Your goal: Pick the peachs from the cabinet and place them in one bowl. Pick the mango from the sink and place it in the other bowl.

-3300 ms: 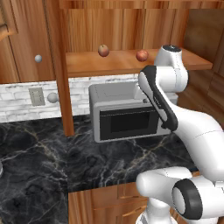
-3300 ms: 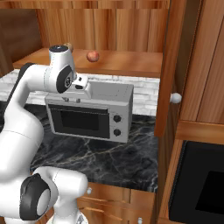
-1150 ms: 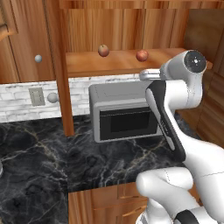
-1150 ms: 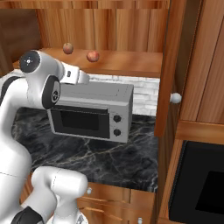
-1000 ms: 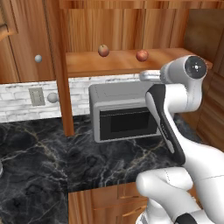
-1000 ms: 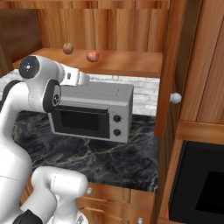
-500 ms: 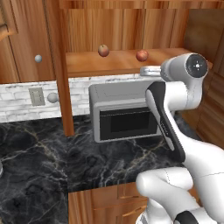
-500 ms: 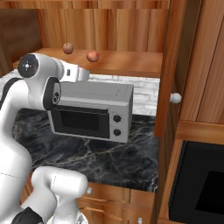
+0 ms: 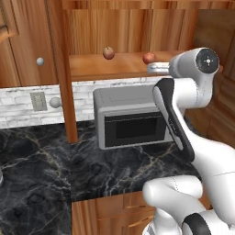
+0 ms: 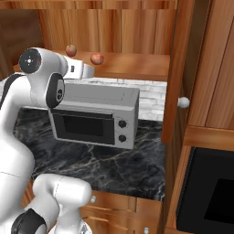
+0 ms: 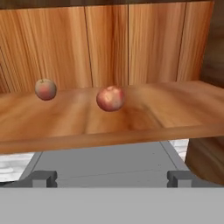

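Left base view: the cabinet (image 9: 124, 69) is seen above a grey microwave (image 9: 131, 117) that stands on a black marble counter (image 9: 41, 170). Two peachs are set on the plank shelf, one (image 9: 109, 53) toward the middle and the other (image 9: 149, 58) further right, well apart from each other. The gripper (image 9: 153, 68) is reached in at shelf height just beside the right-hand peach; whether contact is made cannot be told from here, as the fingers are small and partly hidden by the arm

Right base view: the same shelf is seen from the other side. The far peach (image 10: 71, 50) and the near peach (image 10: 97, 59) are shown on the wood, and the gripper (image 10: 89, 71) is held just below and beside the near one, above the top of the microwave (image 10: 98, 114). A white knob (image 10: 183, 102) is carried on the wooden door at the right

Hand view: the two finger tips (image 11: 43, 178) are set wide apart at the bottom, with nothing held between them. The nearer peach (image 11: 110, 98) is placed roughly midway between the tips but further back on the shelf, apparently untouched. The second peach (image 11: 45, 89) lies to the left, closer to the panel back. The grey microwave top (image 11: 109, 164) is seen beneath the shelf edge
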Robot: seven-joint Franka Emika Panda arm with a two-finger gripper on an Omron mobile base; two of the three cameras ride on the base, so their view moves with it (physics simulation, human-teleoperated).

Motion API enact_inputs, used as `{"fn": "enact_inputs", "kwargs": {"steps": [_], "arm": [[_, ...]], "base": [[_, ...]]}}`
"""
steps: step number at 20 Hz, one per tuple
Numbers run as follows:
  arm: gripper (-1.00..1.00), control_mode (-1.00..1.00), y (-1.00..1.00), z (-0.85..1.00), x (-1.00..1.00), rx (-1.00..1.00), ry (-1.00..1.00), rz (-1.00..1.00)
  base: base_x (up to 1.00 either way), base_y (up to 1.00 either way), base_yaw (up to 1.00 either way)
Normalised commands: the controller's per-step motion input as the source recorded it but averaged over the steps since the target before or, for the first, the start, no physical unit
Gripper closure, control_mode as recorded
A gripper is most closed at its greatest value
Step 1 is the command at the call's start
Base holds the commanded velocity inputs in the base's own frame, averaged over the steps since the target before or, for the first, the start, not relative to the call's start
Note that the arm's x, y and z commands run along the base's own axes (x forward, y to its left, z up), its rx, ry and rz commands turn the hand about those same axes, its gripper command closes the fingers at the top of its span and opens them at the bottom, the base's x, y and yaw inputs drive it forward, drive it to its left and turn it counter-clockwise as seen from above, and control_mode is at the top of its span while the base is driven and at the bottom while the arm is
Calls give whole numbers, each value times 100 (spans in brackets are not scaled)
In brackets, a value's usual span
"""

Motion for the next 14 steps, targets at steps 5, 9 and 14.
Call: {"fn": "enact_inputs", "kwargs": {"steps": [5,9,14], "arm": [[-100,-100,-5,8,19,0,-2,0],[-100,-100,-9,9,19,0,0,0],[-100,-100,-10,9,19,0,0,2]], "base": [[0,0,0],[0,0,0],[0,0,0]]}}
